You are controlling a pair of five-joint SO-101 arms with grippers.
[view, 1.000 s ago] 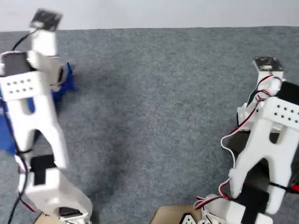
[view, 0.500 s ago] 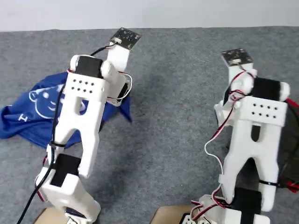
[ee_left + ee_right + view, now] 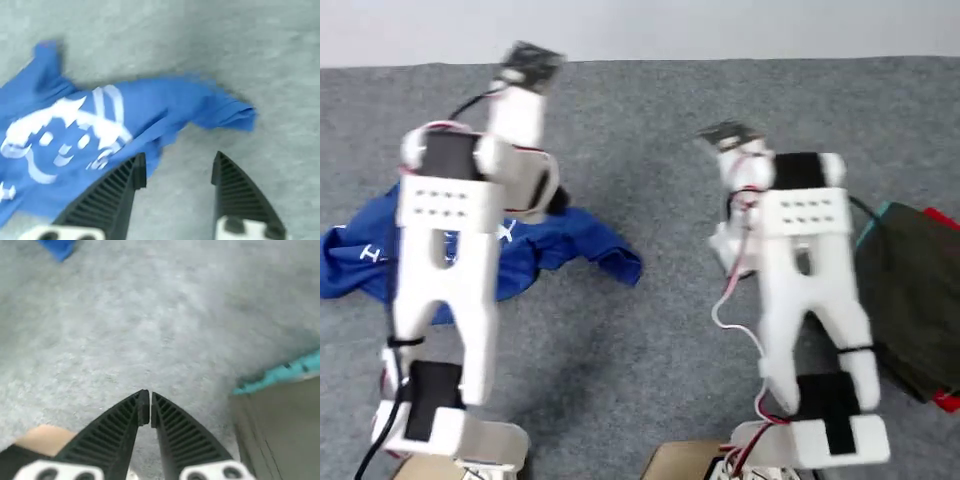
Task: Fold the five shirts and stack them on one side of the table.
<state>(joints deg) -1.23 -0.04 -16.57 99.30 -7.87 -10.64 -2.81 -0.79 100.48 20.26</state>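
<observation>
left pincer (image 3: 180, 158) apart over blue shirt (image 3: 75, 165) — right pincer (image 3: 150, 393) together above grey table (image 3: 150, 315)

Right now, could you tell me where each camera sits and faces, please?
High view: fixed overhead, looking down on table, left arm, right arm, blue shirt, dark stack.
Left wrist view: on left arm, facing blue shirt past open left gripper.
Right wrist view: on right arm, facing table past shut right gripper.
Shared: high and left wrist both show blue shirt.
</observation>
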